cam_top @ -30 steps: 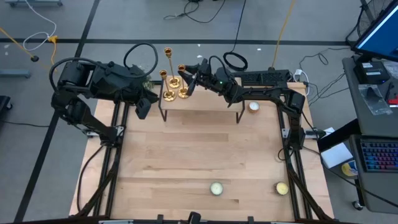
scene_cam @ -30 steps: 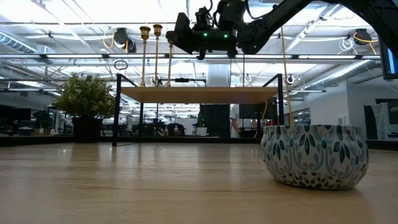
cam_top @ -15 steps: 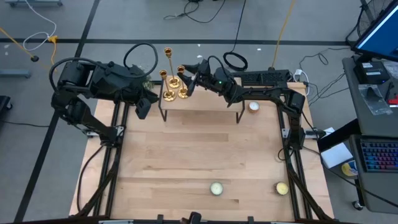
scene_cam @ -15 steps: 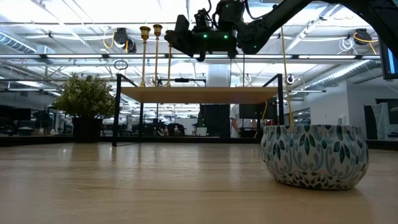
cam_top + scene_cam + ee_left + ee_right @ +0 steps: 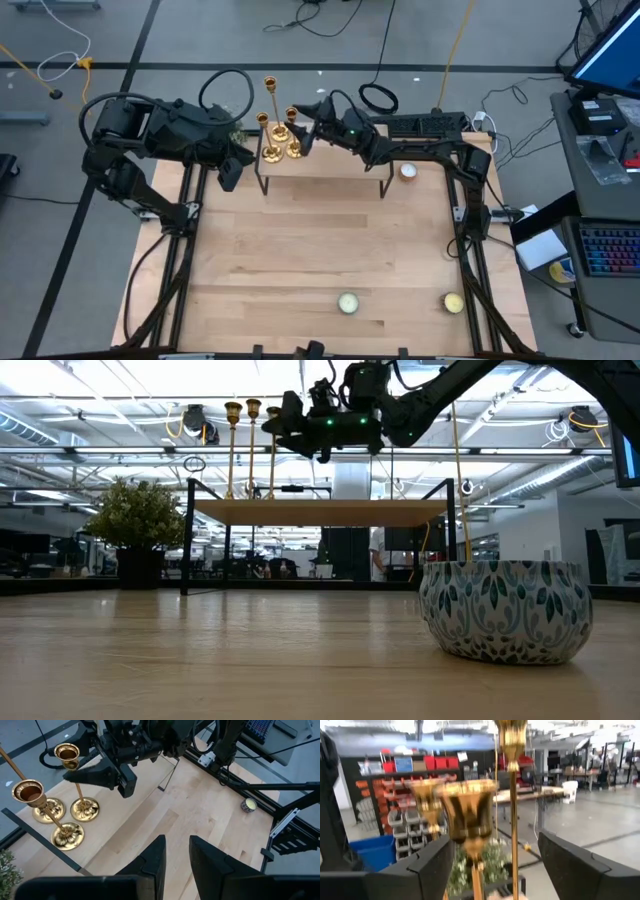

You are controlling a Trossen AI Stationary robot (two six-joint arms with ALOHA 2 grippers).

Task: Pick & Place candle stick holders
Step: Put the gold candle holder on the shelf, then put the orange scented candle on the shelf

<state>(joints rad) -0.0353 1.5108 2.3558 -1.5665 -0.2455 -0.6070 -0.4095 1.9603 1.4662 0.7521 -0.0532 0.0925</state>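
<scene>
Big wooden surface [image 5: 320,250] first, mostly bare through the middle. That made sense, since the action was all up at the far edge. Across twelve o'clock stood a raised shelf [image 5: 320,512] on dark legs, a stage to set things on, by the look of it.

The right arm reached in from one o'clock, stretched low over that shelf toward eleven. Its right claw [image 5: 303,130] was up at cup height, fingers spread wide. In its own wrist view one golden cup [image 5: 467,815] sat between the fingers with air on both sides, touching neither. So it gripped nothing, and I'd guess the high approach was to keep clear of the two neighbours.

The left arm was folded back at ten o'clock, off the corner. Its left claw [image 5: 176,851] pointed down over the surface with only a narrow gap between the fingers and nothing in it. Parked out of the way, I'd say, so its partner had room.

A bushy plant [image 5: 140,515] sat just beside the shelf's eleven o'clock end.

The three candle stick holders [image 5: 84,810] stood upright in a tight cluster on that same end, bases close together, heights stepped. Bunched like that, a careless nudge could topple all three.

Smallest of all were the tealights, one at six o'clock [image 5: 347,302], one at five [image 5: 453,302] and one at one o'clock [image 5: 408,171], all well apart from the work.
</scene>
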